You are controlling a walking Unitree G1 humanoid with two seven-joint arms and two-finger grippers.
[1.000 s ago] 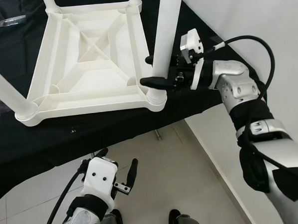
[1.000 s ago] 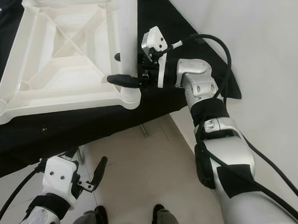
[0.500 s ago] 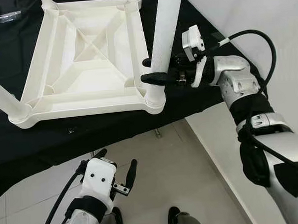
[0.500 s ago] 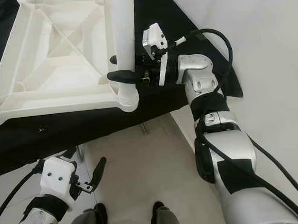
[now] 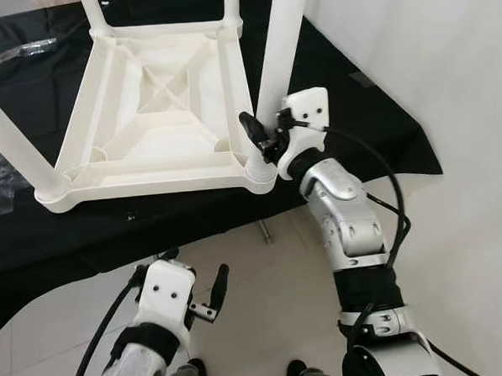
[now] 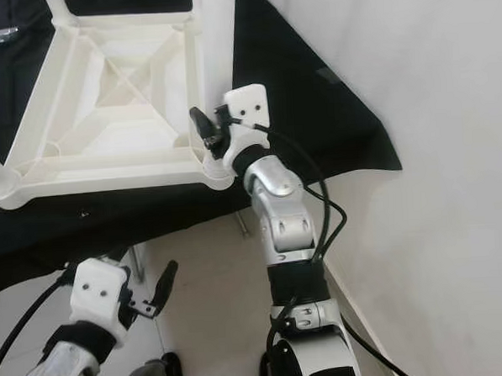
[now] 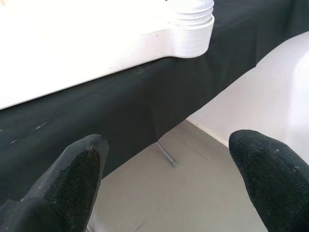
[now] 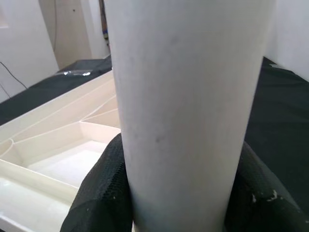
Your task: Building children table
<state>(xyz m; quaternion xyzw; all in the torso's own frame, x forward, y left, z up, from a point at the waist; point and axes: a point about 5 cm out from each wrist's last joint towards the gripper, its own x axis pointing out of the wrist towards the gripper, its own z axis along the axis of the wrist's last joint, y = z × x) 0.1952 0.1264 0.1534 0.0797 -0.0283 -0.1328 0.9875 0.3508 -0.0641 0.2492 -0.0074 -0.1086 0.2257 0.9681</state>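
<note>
A bare, plain indoor room, perhaps in a home: pale glossy floor tiles [image 5: 265, 288] at 6 o'clock, an unadorned white wall [image 5: 412, 53] at 3 o'clock, and a black cloth-covered work surface [image 5: 348, 115] at 12 o'clock bearing an upturned white plastic children's table [image 5: 159, 117].

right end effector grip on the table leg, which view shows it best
The right wrist view: the white table leg sits between both black fingers, touching each. The eye views show the right end effector at that leg just above its corner socket, partly hidden. The left wrist view shows the socket's outside.
</note>
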